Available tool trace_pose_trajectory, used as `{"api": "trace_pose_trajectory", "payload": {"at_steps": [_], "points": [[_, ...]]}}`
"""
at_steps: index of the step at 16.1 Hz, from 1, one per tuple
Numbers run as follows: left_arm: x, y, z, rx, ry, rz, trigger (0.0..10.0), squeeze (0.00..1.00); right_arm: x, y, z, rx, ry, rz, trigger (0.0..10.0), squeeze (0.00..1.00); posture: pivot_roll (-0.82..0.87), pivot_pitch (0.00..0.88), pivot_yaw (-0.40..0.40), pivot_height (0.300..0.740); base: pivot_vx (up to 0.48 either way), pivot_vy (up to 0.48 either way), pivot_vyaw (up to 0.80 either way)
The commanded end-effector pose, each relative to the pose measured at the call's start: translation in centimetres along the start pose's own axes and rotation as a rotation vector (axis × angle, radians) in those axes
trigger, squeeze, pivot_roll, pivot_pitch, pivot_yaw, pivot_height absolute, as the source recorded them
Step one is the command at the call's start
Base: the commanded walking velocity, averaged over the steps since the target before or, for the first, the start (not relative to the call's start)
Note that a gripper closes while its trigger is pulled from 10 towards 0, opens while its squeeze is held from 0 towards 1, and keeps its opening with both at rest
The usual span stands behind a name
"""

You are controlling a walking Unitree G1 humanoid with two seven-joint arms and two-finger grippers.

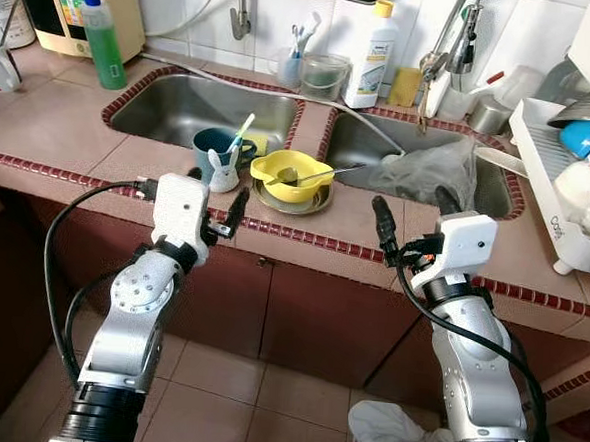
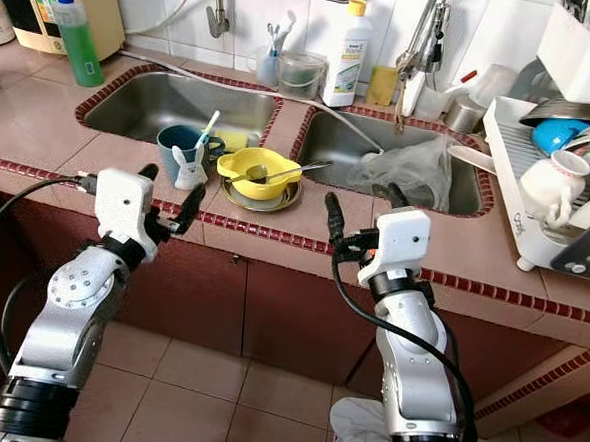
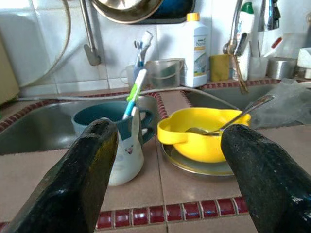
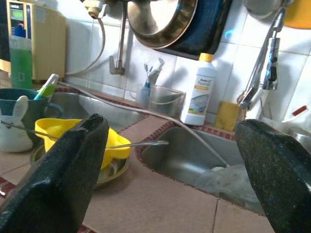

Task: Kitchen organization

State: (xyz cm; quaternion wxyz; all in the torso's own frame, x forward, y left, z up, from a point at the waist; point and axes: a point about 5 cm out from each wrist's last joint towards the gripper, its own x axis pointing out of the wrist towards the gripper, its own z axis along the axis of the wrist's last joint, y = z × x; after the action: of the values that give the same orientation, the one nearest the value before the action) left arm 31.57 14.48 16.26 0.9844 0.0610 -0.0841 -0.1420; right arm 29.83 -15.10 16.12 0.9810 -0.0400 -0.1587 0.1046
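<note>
Yellow bowl [image 1: 292, 172], spoon [image 1: 323, 173] inside, on metal plate [image 1: 288, 202] upon bench [image 1: 70, 132]: judged light, rigid, slippery; best taken by rim. Left gripper [image 1: 222, 217], right gripper [image 1: 412, 226]: jaws parted, empty.

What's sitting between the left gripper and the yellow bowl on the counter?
Nothing visible. The left gripper hangs open before the counter edge, with bare tile between it and the yellow plastic bowl. The white rabbit-shaped holder stands beside that path, to the robot's left.

Head stereo pair looks forward and down over counter [image 1: 70, 127], both arms below. 2 wrist views sit low, near counter edge, facing tiled wall; all 4 share yellow bowl [image 3: 206, 138].
</note>
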Motion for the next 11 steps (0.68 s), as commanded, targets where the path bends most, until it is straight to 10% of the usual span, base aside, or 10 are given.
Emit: {"api": "trace_pose_trajectory", "payload": {"at_steps": [1, 11], "points": [[0.26, -0.08, 0.52, -0.008, -0.011, -0.019, 10.0, 0.00, 0.22, -0.15, 0.23, -0.014, -0.005, -0.003, 10.0, 0.00, 0.07, 0.000, -0.036, 0.740, 0.000, 0.000, 0.00], [0.64, 0.56, 0.56, -0.049, 0.002, -0.023, 10.0, 0.00, -0.03, 0.12, -0.04, -0.031, 0.004, -0.006, 10.0, 0.00, 0.06, 0.000, -0.027, 0.740, 0.000, 0.213, 0.00]]}}
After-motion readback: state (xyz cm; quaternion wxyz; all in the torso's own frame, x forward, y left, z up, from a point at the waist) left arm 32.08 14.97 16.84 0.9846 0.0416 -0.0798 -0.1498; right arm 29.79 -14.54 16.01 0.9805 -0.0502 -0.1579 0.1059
